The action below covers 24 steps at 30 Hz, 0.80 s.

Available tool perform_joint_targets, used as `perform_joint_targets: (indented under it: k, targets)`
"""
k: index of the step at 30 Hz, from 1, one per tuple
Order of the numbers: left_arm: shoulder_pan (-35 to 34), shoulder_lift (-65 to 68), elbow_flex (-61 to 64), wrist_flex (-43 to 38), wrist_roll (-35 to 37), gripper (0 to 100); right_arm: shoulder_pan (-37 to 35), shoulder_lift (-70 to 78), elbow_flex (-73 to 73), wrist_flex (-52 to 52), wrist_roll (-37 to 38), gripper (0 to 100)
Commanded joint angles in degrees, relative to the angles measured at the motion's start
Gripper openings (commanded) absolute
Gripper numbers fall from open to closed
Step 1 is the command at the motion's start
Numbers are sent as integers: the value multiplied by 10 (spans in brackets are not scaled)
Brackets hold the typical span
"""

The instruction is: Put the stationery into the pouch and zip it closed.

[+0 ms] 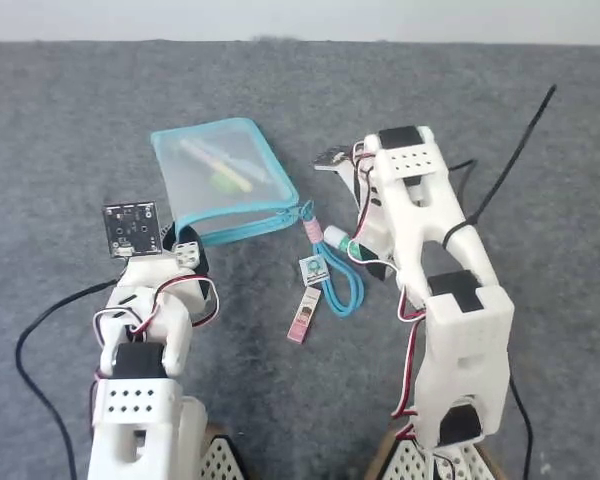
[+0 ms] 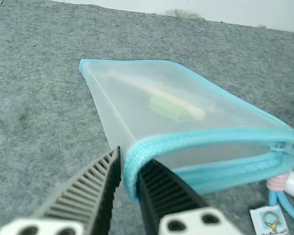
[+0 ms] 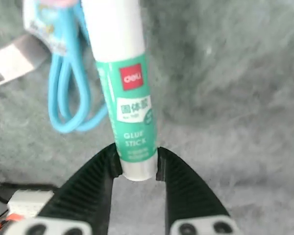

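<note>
The translucent pouch (image 1: 220, 180) with teal edging lies on the grey mat, with pens (image 1: 225, 170) showing through its mesh. My left gripper (image 1: 187, 255) is shut on the near-left corner of its zip edge (image 2: 137, 152); the fingers (image 2: 159, 188) pinch the teal band. My right gripper (image 3: 138, 161) is shut on the bottom end of a white and green glue stick (image 3: 125, 88). The glue stick (image 1: 340, 241) lies low over the mat, its white end pointing at the pouch's zip end (image 1: 302, 212).
A blue cord loop (image 1: 342, 285) with small tags (image 1: 311, 272) and a pink strip (image 1: 301, 318) trails from the zip pull between the arms. Cables run beside both arms. Open mat lies left of and beyond the pouch.
</note>
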Motion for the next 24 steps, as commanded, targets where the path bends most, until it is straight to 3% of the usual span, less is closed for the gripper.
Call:
perform_joint_targets:
  k: [1,5,9,17,24]
  targets:
    - [5,-2,-14,-21,-5,12,41,-66,-26,26,-31,7]
    - [5,-2,-14,-22,-5,12,70,-137,7,22,-35,7]
    - [7,-2,-15,-22,-5,12,42,-205,62,19,-35,7]
    - [25,-2,-12,-22,-6,12,-58,-400,166,18,-40,7]
    - [24,-2,-12,-22,-6,12,-199,-499,224,13,-89,7]
